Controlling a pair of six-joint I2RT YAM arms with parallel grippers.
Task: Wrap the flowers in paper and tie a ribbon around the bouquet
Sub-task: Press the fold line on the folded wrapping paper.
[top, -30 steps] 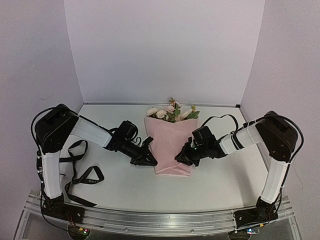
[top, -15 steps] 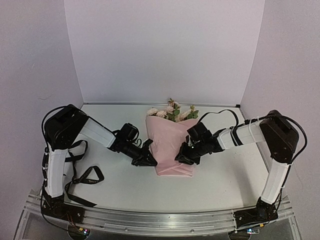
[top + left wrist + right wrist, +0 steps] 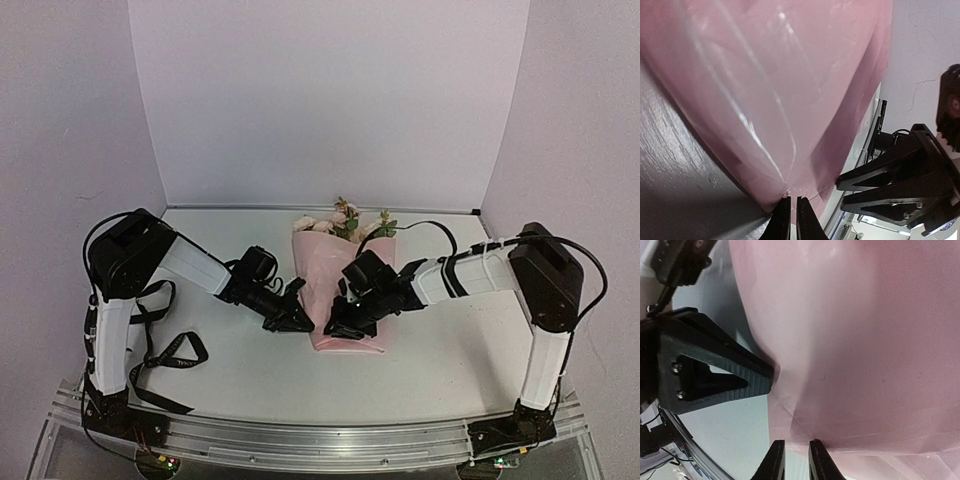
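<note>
Pink bouquet [image 3: 322,268] roughly front-to-back, blooms [image 3: 335,225] rearward

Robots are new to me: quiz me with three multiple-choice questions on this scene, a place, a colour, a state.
1. Where is the ribbon? A) on the paper B) on the table by the left arm's base C) round the flowers
2. What colour is the paper? A) pink B) white C) green
3. How are the left fingers? A) spread wide B) closed on the paper's edge C) holding the ribbon
Answers: 1 B, it lies loose there; 2 A, pink in every view; 3 B, the left wrist view shows them pinching its corner.
</note>
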